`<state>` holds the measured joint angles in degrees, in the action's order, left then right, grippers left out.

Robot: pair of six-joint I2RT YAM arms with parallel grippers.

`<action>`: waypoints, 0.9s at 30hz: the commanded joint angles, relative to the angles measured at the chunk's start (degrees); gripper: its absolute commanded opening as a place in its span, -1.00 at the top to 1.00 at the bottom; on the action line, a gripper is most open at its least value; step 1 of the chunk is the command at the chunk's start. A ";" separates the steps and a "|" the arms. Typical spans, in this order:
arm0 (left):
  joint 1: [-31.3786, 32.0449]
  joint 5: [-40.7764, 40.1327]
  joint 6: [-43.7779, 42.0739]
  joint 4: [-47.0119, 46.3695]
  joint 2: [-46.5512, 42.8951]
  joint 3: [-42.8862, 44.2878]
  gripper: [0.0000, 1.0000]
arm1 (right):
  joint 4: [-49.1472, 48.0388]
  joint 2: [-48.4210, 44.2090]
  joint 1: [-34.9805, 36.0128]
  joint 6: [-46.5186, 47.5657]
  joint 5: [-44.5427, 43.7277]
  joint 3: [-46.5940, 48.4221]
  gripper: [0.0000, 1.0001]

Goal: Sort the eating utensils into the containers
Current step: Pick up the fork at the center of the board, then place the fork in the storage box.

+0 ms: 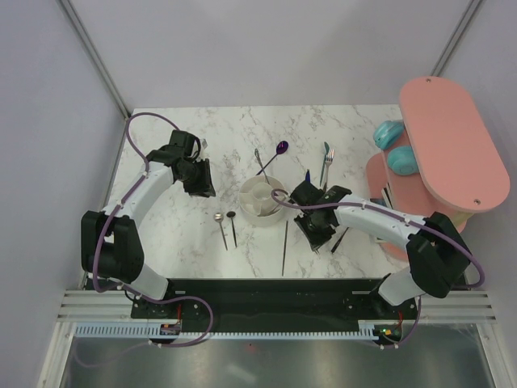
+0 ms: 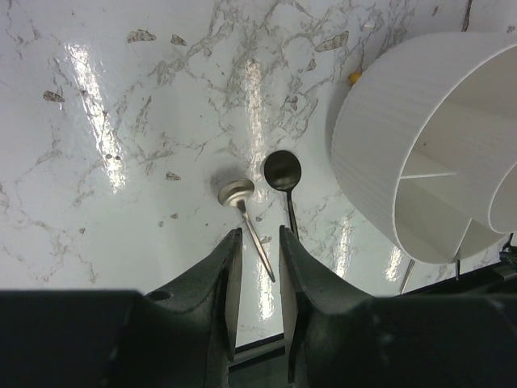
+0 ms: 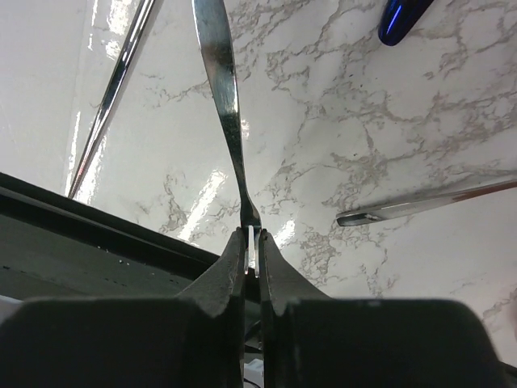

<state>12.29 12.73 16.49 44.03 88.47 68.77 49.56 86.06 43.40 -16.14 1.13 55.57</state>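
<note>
Seen from above, the white round holder (image 1: 260, 196) sits near the middle of the marble worktop (image 1: 174, 234). The left pincer (image 1: 202, 183) hangs just left of it. A silver spoon (image 1: 220, 226) and a black spoon (image 1: 233, 228) lie side by side, nearer the front edge than either. The right pincer (image 1: 317, 228) is on the holder's right side. A black stick (image 1: 284, 246) lies just to its left, and a purple spoon (image 1: 277, 152) lies toward the back edge.

In the left wrist view, the left pincer (image 2: 257, 246) is spread, with nothing gripped between its fingers (image 2: 230, 275) (the gap is plain). Beyond the tips the silver spoon (image 2: 237, 192) rests on the worktop, its handle running toward that gap. The black spoon (image 2: 283, 170) lies just beside it, and the holder (image 2: 380, 137) stands to the right with its dividers showing.

In the right wrist view, the right pincer (image 3: 251, 242) is pressed together on the thin end of a silver utensil (image 3: 220, 89), which runs straight out from the tips. Whether it is a fork or a spoon, or lifted off the worktop, cannot be told. A blue handle tip (image 3: 402, 18) and another silver handle (image 3: 428, 202) lie apart to the right.
</note>
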 commanded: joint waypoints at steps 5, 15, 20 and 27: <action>-0.34 1.59 1.35 -1.75 0.21 0.48 0.37 | 0.02 -3.61 0.28 0.41 -2.97 5.16 1.00; -0.78 1.42 0.03 -1.76 0.83 1.19 0.37 | -2.09 -2.57 0.20 3.57 -6.31 15.26 1.00; -0.96 1.59 -0.41 -1.49 1.27 2.24 0.37 | -5.96 0.50 0.11 4.80 -6.05 19.39 1.00; -1.04 1.60 -0.49 -1.14 1.36 2.59 0.37 | -10.09 8.40 0.11 6.73 -4.21 26.95 1.00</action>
<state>11.60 13.23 16.47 43.97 89.62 68.86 43.79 90.63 43.40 -11.57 -3.68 77.76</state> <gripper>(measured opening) 0.317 0.112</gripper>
